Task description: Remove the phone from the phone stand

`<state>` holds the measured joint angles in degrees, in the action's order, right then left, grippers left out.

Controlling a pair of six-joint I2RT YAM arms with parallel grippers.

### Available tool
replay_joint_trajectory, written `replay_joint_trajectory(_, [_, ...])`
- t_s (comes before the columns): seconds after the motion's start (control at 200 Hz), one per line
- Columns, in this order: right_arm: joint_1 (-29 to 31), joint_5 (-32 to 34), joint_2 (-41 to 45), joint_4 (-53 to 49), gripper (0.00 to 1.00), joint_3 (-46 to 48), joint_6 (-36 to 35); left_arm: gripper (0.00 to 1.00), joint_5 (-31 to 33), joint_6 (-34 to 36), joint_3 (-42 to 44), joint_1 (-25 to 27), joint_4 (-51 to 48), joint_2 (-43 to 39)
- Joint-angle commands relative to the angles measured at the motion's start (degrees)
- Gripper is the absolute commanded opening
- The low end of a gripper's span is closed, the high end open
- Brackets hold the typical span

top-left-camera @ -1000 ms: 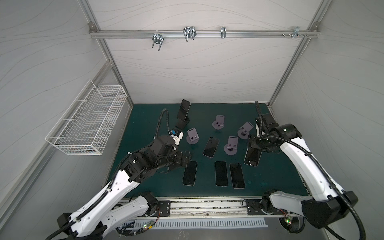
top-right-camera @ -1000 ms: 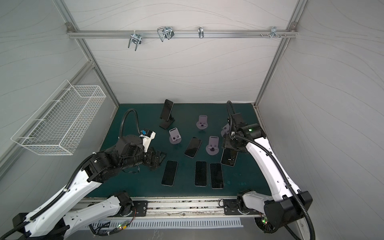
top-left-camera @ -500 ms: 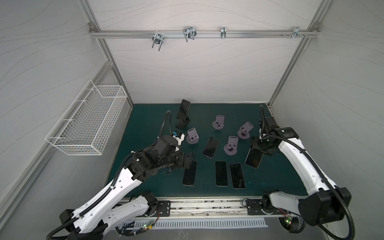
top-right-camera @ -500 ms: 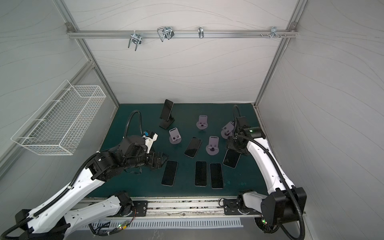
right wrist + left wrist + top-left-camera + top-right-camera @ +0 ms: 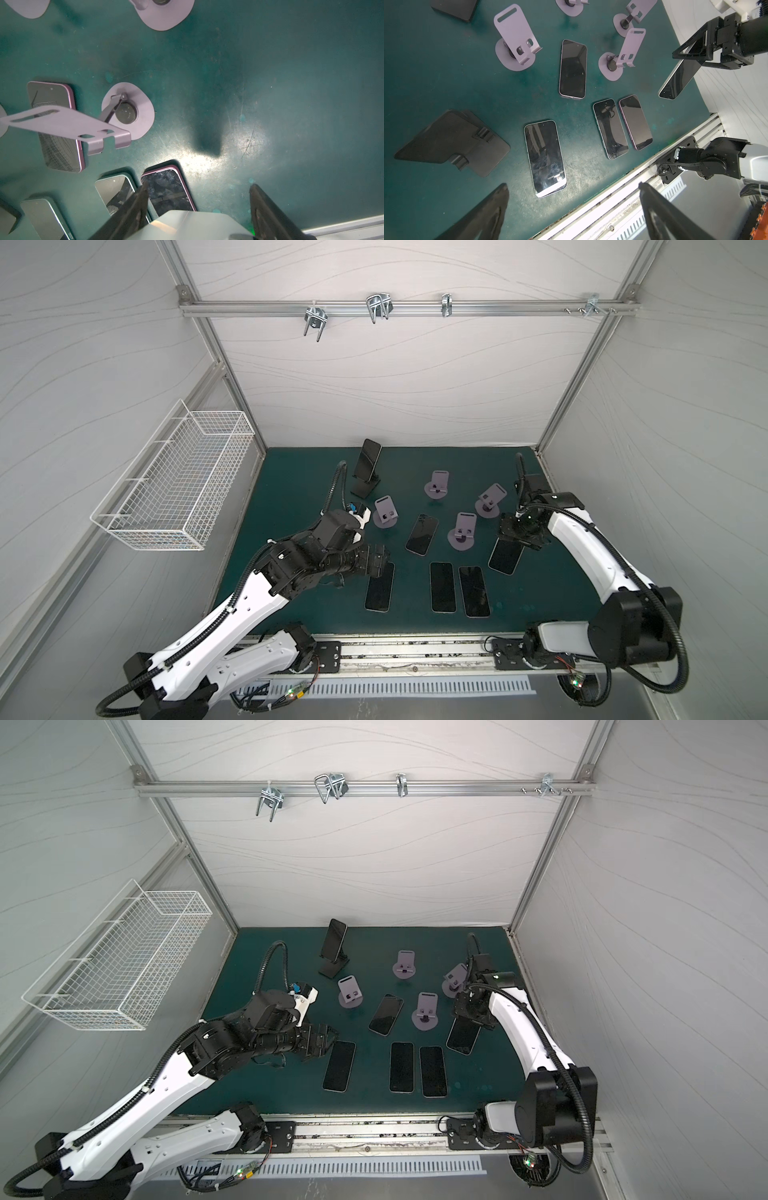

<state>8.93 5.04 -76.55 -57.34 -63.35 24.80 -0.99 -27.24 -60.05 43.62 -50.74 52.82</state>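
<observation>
Nearest, three phones [image 5: 442, 587] lie flat in a row on the green bench [image 5: 291, 497]. The left pincer [image 5: 384, 562] hangs wide apart by the leftmost one. Further in, the right pincer [image 5: 517, 537] is clamped on a tilted phone [image 5: 505, 558] — just beside the empty purple stands [image 5: 461, 531]. At the back, a leaning phone [image 5: 367, 458] sits in a black stand [image 5: 365, 489].

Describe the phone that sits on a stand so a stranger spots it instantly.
Start at the back edge of the green mat, on the wire basket side. There a dark phone leans upright on a black stand. It alone is on a stand; the four purple stands are empty.
</observation>
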Motion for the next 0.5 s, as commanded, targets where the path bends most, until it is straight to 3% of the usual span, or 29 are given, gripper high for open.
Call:
replay_joint_trajectory(0.0, [-1.17,-0.33,-1.28,0.69,0.6,0.31,-1.24,0.99,1.27,-0.62,-1.43,0.16,0.46,0.49])
replay_joint_trajectory(0.495, [-3.04,-1.76,-9.53,2.67,0.6,-0.14,-3.36,0.99,4.97,1.31,-4.01,0.17,3.54,4.98])
